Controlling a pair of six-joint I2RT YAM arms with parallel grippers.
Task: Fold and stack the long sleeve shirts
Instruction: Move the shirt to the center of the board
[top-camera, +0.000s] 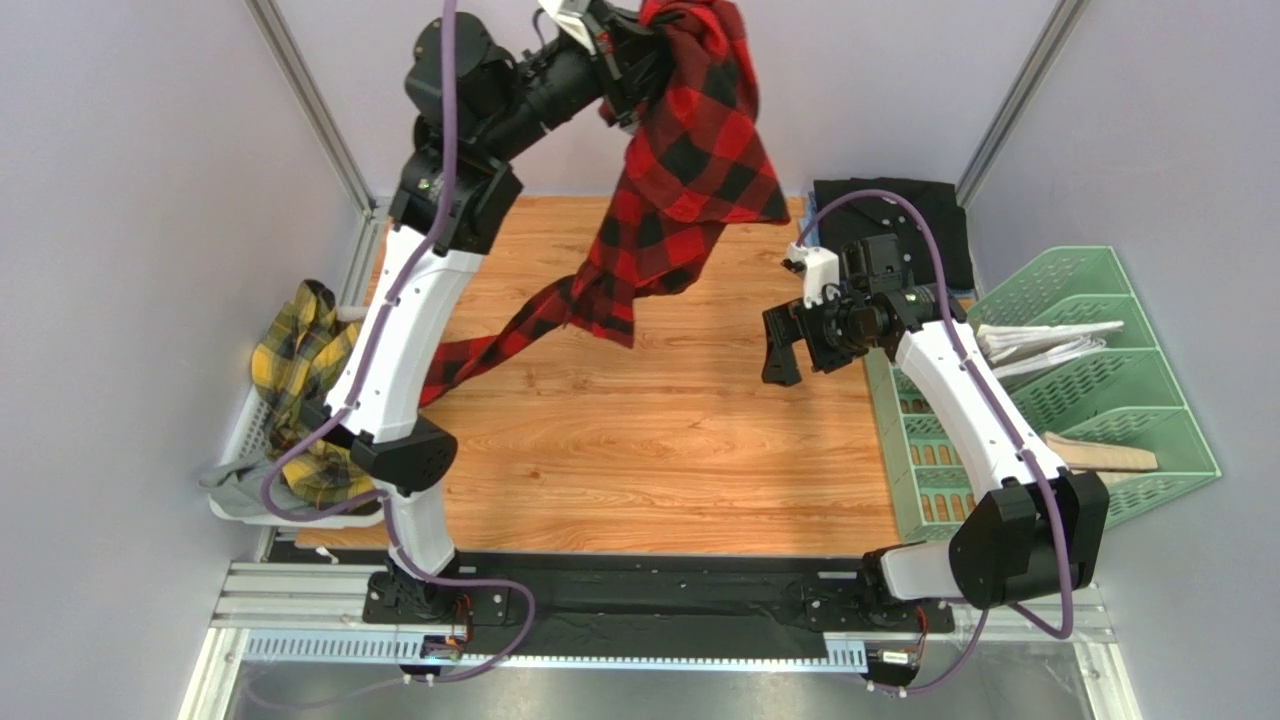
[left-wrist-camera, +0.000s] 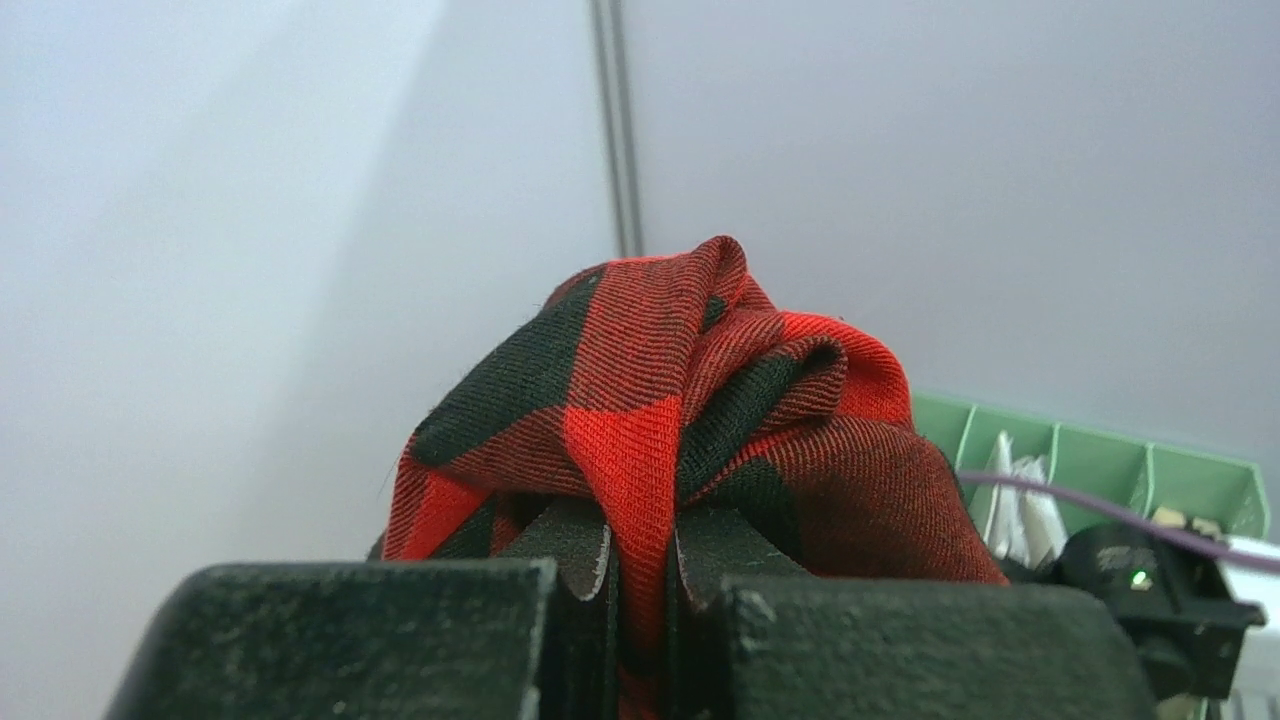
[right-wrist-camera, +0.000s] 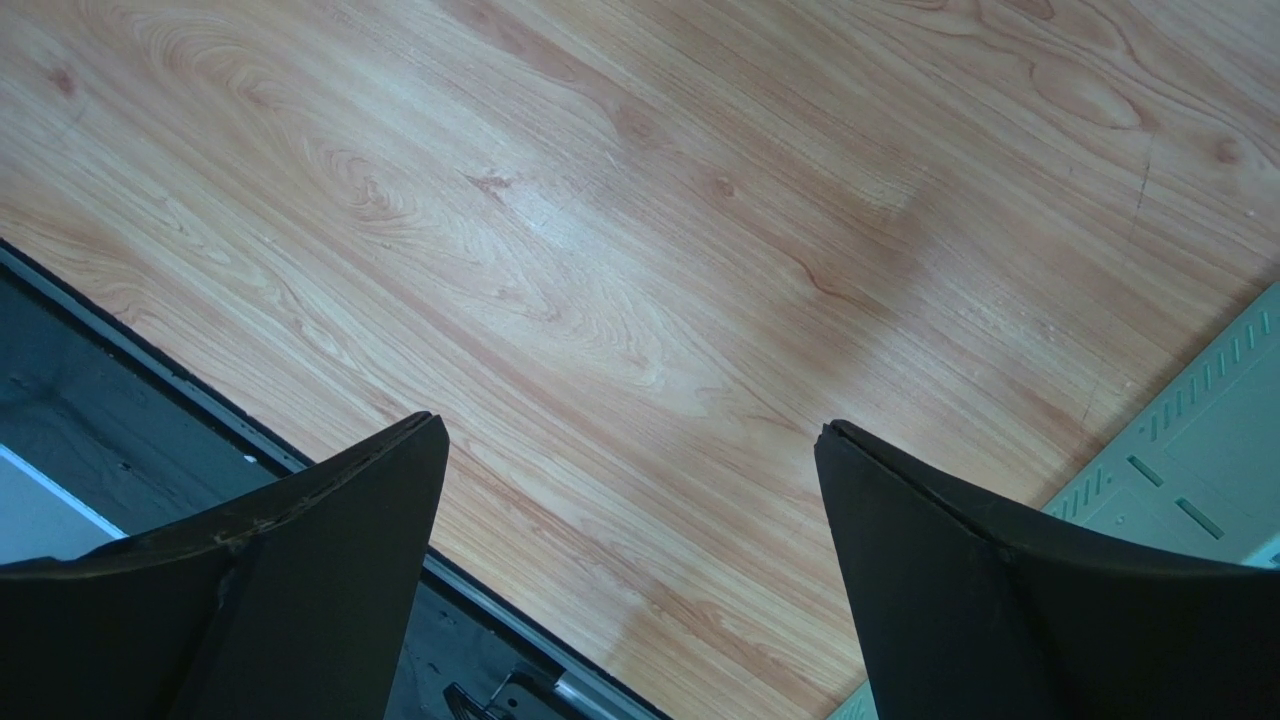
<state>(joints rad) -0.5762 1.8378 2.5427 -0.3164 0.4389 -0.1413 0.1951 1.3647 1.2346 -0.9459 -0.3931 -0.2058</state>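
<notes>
Left fingers (left-wrist-camera: 579, 558) pinch red-check shirt (top-camera: 684, 165), hanging lengthwise down toward table (top-camera: 676, 450).

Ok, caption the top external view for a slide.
Left tool holds the red-and-black check shirt up over the wooden table; right tool hovers open nearby.

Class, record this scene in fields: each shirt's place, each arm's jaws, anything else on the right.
red shirt: held up, hanging from left jaws
yellow shirt: heaped in left-edge basket
black shirt: lying at far right
left jaws: shut on red shirt
right jaws: open, empty, above table
green rack: right of table
</notes>
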